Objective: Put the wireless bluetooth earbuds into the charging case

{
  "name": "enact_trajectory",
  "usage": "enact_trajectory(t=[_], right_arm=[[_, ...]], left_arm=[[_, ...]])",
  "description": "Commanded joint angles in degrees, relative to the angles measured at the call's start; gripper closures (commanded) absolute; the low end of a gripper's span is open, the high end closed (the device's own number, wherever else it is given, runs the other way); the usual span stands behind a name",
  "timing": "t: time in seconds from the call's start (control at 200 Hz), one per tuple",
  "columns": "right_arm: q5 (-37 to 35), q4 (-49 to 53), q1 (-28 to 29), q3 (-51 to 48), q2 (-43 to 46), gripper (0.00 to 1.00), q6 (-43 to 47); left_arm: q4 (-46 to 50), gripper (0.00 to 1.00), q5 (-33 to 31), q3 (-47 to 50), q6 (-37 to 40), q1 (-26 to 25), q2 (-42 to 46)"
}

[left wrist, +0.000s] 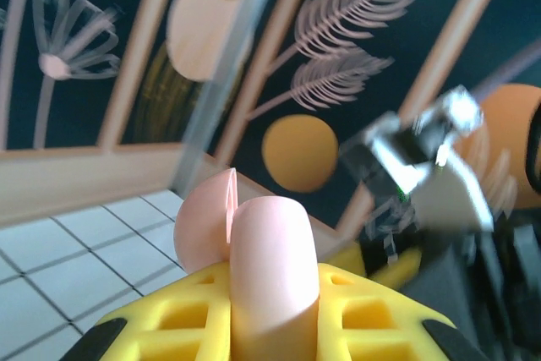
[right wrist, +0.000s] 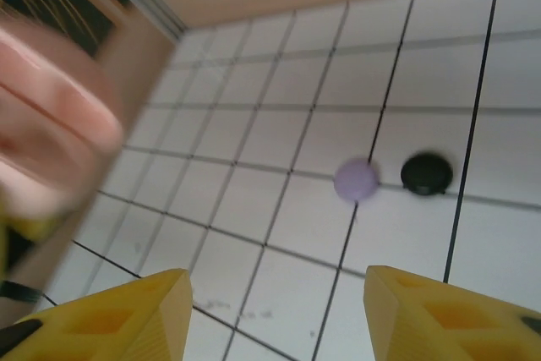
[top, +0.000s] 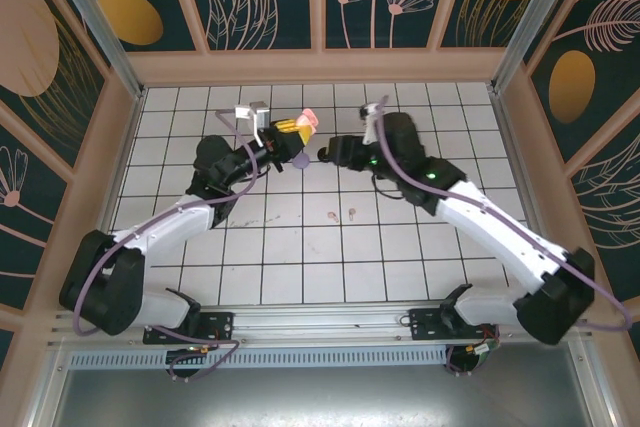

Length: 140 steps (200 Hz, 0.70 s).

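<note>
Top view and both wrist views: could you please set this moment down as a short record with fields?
left fingers: shut on pink case, lid looks open
right fingers: open, nothing between them
on tiles: lilac lump and black lump side by side, not touching; two tiny pink bits, likely earbuds
inside case: cannot tell

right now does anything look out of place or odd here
Two tiny pale pink earbuds lie loose on the tiles, apart from the pink case, which the left gripper holds in the air with its lid open. Nothing looks spilled or broken.
</note>
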State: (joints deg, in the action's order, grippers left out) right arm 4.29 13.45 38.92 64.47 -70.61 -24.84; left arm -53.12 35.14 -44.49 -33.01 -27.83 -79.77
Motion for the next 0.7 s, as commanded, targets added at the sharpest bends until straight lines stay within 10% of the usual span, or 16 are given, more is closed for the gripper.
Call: enact_trajectory(t=[0.0,0.696], right_arm=[[10.9,-6.0,-3.9,-3.6,2.7,0.45,4.6],[16.5,-8.3,-5.9,-1.3,0.7,0.60,8.1]], left_arm=[[-3.8,1.00,11.1,-3.0,-4.4,-0.2,-2.2],[-1.3,1.00,18.4,-7.7,-7.6,-0.3,-6.5]])
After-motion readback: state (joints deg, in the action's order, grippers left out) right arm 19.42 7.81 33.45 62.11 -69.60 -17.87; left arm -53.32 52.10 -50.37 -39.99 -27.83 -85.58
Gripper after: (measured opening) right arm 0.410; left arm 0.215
